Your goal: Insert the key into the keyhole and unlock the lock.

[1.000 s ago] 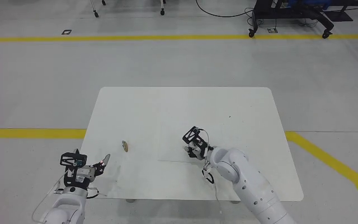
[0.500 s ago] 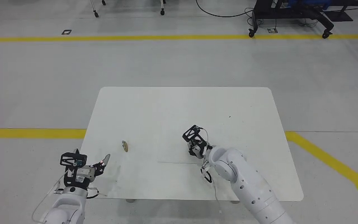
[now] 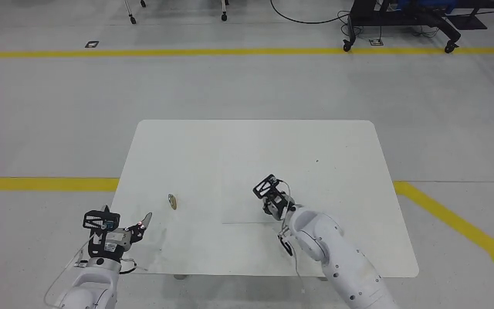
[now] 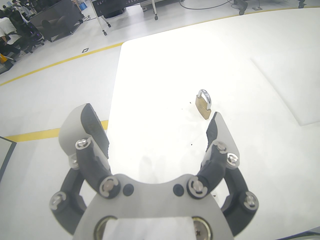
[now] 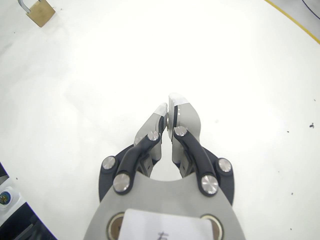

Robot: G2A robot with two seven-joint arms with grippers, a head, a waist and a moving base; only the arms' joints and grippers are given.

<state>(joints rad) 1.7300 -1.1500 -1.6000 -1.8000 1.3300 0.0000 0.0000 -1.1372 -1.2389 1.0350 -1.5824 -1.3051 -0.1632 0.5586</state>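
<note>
A brass padlock (image 3: 173,202) with a silver shackle lies on the white table (image 3: 255,147), towards its front left. The same padlock (image 4: 203,104) rests just beyond my left gripper (image 4: 151,112), which hangs open with nothing in it at the front left corner (image 3: 143,222). My right gripper (image 3: 270,202) is low over the middle of the table, shut on a thin silver key (image 5: 169,121) pinched edge-on between its pads. From that gripper (image 5: 168,103) the padlock (image 5: 40,9) lies well off to the side, its shackle closed.
A faint seam line (image 3: 247,223) crosses the tabletop near the right gripper. Yellow floor tape (image 3: 54,184) runs past the table on both sides. Carts and cables (image 3: 401,19) stand far behind.
The right arm has shifted slightly, its gripper edging a little toward the table's front with the key still held. The left arm and the padlock have not moved.
</note>
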